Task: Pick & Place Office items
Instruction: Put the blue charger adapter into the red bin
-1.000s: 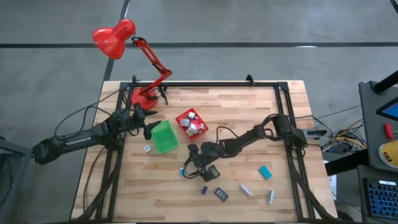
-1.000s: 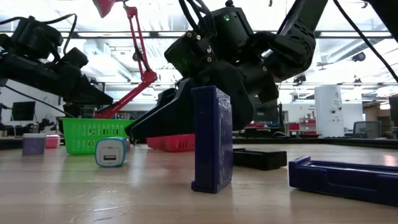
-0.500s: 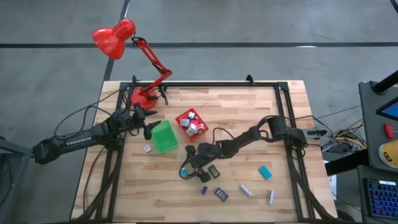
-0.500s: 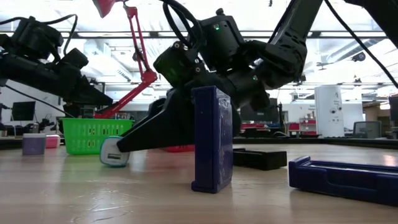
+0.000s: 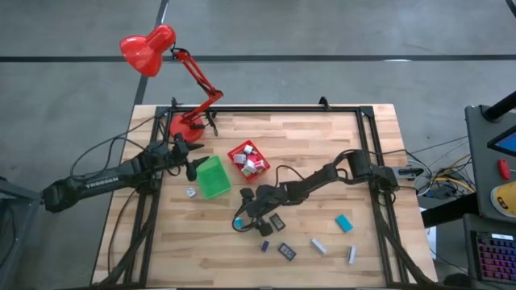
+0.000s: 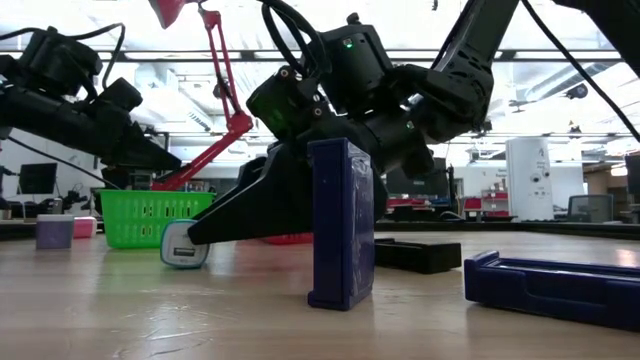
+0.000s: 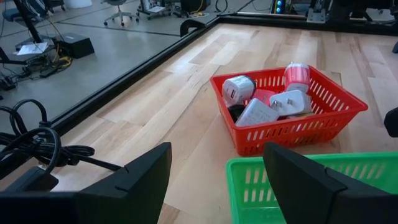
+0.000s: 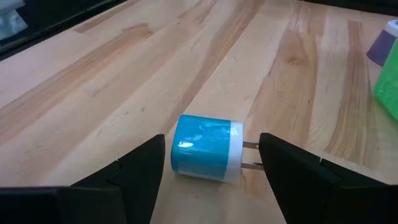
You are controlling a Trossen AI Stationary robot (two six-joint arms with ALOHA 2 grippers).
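**Right gripper down around blue charger, fingers wide, not gripping**

Landmark = green bin (image 5: 213, 177) on the counter (image 5: 322, 137)

- Left gripper (image 5: 191, 163): just beside the green bin's left edge, hanging above the counter, fingers (image 7: 143, 171) spread wide, nothing between them. Wrist view looks over the bin rim at the red bin
- Small pale lilac item (image 5: 191, 192): on the counter just below-left of the green bin, also seen in low view (image 6: 54, 232)
- Red bin (image 5: 248, 159): just right of the green bin, holding white and pink chargers (image 7: 267, 106)
- Right gripper (image 5: 240, 221): below-right of the green bin, low on the counter, fingers (image 8: 140, 165) wide on either side of the blue-and-white charger (image 8: 207, 147); gaps visible both sides, no contact. Charger lies on its side on the wood, prongs out, also in low view (image 6: 182, 245)
- Dark flat pieces (image 5: 276, 222) lie by the right gripper; navy block (image 5: 264, 246) and black piece (image 5: 287, 251) farther below-right of the bin; navy block stands upright in low view (image 6: 342, 222)
- Grey-white sticks (image 5: 319, 246) and teal block (image 5: 344, 223): well right of the green bin, loose on the counter
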